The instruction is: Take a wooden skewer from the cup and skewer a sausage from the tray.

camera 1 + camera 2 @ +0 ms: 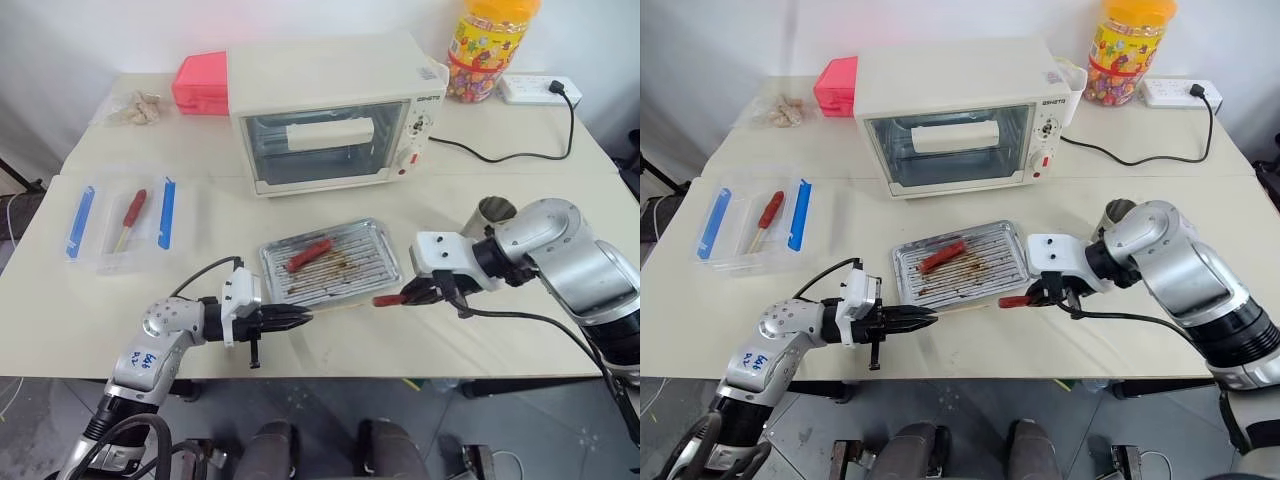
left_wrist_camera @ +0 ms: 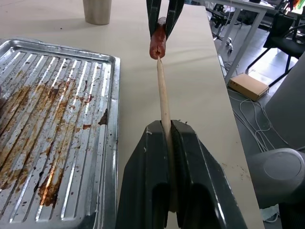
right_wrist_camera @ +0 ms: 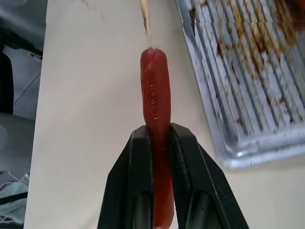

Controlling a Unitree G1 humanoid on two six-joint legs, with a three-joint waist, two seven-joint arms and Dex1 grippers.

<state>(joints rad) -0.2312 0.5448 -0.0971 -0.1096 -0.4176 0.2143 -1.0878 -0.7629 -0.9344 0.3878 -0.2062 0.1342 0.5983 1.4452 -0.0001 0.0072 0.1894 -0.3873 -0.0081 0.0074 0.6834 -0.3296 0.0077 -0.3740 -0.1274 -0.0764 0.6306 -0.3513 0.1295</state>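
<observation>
My left gripper point(image 1: 300, 318) is shut on the wooden skewer point(image 2: 163, 95), which points right along the tray's front rim. My right gripper point(image 1: 415, 295) is shut on a red-brown sausage point(image 3: 155, 90) and holds it level, pointing left. The skewer's tip meets the sausage's end point(image 2: 158, 40) just past the tray's front right corner. A second sausage point(image 1: 308, 255) lies on the silver tray point(image 1: 350, 272), whose rack is stained brown. The steel cup point(image 1: 494, 213) stands behind my right arm.
A white toaster oven point(image 1: 330, 110) stands behind the tray. At the left is a clear plastic box point(image 1: 95, 262) with blue clips, holding a skewered sausage. A pink box point(image 1: 200, 82), a candy jar point(image 1: 488, 40) and a power strip point(image 1: 540, 90) line the back.
</observation>
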